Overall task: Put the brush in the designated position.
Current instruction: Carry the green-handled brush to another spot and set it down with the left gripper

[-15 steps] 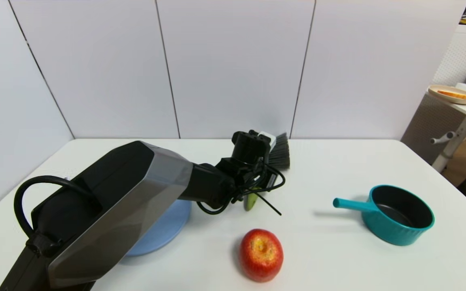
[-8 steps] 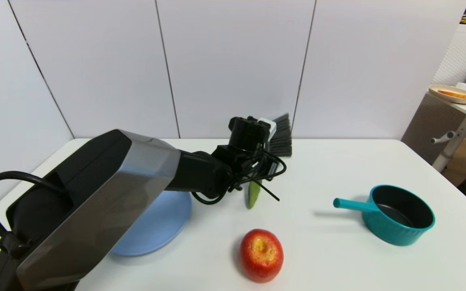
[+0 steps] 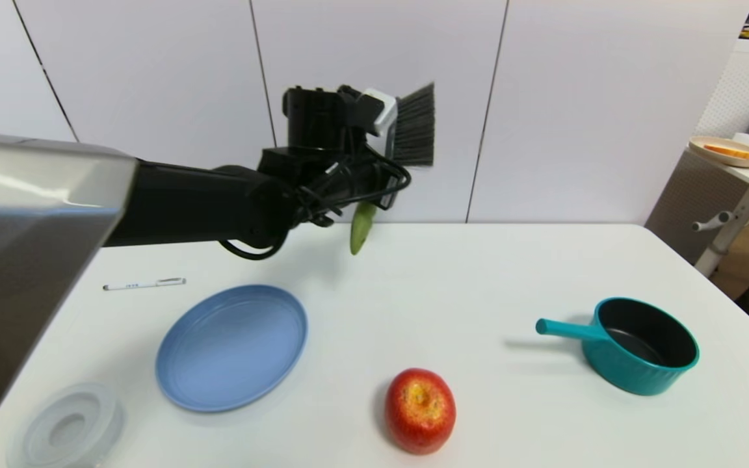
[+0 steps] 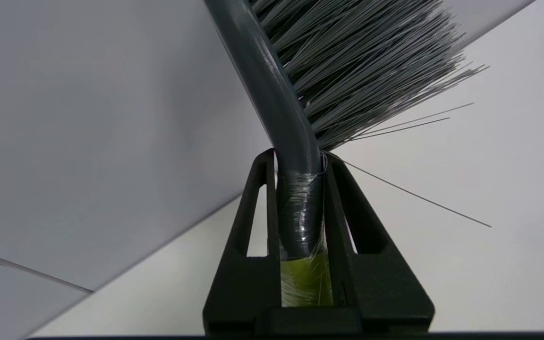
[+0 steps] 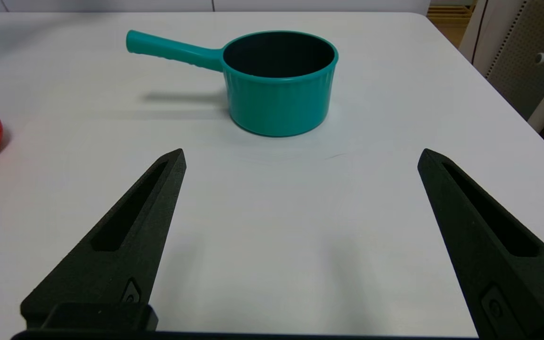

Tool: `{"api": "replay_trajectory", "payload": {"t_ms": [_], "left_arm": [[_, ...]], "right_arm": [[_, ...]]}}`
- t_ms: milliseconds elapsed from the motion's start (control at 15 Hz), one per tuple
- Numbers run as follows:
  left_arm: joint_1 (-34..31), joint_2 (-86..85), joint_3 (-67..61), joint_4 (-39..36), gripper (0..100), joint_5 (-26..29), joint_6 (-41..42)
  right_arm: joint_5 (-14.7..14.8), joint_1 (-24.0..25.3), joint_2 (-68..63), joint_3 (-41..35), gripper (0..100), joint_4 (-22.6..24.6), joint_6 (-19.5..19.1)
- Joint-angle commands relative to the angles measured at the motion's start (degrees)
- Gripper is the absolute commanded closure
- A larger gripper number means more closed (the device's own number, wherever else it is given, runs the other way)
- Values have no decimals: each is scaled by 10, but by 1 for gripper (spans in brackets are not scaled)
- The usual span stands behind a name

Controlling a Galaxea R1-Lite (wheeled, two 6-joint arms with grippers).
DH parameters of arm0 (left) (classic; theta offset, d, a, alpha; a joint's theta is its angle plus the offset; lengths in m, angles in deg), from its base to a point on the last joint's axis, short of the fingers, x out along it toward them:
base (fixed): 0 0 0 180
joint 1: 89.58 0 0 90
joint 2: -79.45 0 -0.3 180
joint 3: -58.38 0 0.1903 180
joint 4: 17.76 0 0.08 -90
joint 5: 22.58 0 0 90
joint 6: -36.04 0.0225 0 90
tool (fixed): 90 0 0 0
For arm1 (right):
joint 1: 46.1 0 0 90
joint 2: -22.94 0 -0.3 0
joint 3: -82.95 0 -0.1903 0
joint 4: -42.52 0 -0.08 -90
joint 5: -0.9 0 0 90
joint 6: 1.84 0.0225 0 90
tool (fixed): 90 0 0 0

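White panels back a white worktop (image 3: 511,273), and above its far middle the brush (image 3: 407,130) hangs in the air, well clear of the surface. The left hand (image 4: 300,198) pinches it where the dark grey neck meets the lime-green handle, bristles up toward the wall, green tip pointing down. I'd say this is the carry step: the brush is lifted and not yet set down. Next it needs bringing over a bare patch and lowering until it lies flat before the fingers (image 4: 253,236) let go.

Up close the brush has a wrap of clear film at the neck, and its grey bristles fan out with a few stray strands.

Below sit a blue plate (image 3: 173,364), an apple (image 3: 420,409), a teal pot (image 3: 641,354) and a pen (image 3: 144,284). The right hand (image 5: 300,156) waits near the pot, spread wide and empty.
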Motion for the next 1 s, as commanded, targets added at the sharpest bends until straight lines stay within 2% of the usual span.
{"api": "replay_trajectory", "payload": {"t_ms": [67, 267, 400, 600, 1000], "left_arm": [[-88, -73, 2, 31, 100, 176, 101], [-168, -84, 3, 83, 100, 342, 183], [-227, -75, 2, 115, 100, 419, 267], [-288, -56, 7, 163, 100, 492, 356], [-364, 11, 16, 276, 100, 562, 493]], "right_arm": [[0, 1, -1, -1, 0, 0, 0], [0, 1, -1, -1, 0, 0, 0], [0, 1, -1, -1, 0, 0, 0], [0, 1, -1, -1, 0, 0, 0], [0, 1, -1, -1, 0, 0, 0]]}}
